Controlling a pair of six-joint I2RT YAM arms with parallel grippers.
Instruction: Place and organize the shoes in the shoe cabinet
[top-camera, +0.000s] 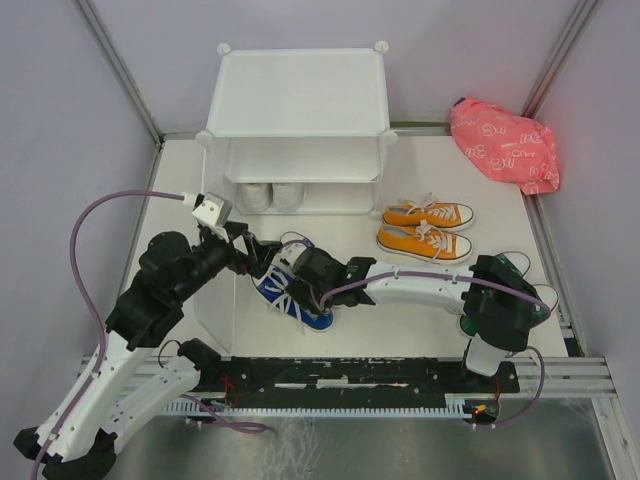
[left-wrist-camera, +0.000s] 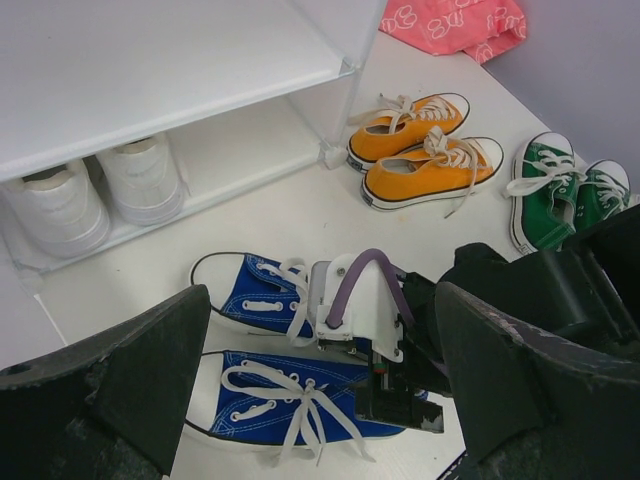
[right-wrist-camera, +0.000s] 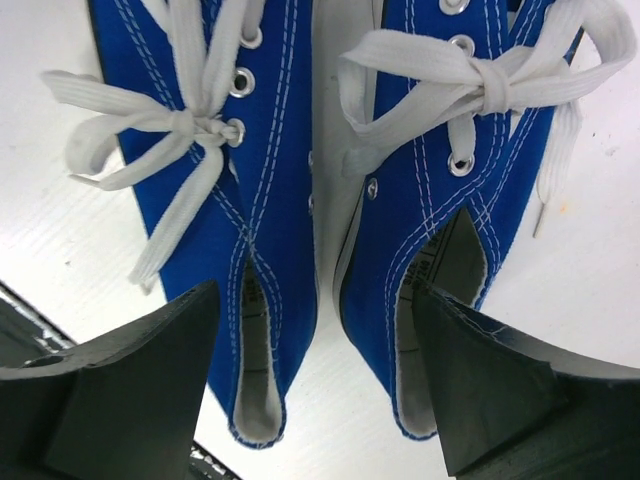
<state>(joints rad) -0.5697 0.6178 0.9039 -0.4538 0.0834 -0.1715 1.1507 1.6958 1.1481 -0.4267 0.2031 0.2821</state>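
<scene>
Blue canvas sneakers (right-wrist-camera: 275, 180) are lying side by side on the white bench (top-camera: 500, 218) before the boxy plastic cabinet (top-camera: 300, 90); right hand (right-wrist-camera: 315, 305) is hovering wide open over their heels; left hand (left-wrist-camera: 320, 330) is gaping too.

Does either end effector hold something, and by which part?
Nothing. The right end effector is open over the blue shoes; the left end effector is open too.

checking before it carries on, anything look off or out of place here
Nothing spilled or damaged. The blue shoes lie skewed, diagonal to the shoe cabinet, while the orange shoes sit neatly side by side. A crumpled pink bag lies in the far right corner.
</scene>
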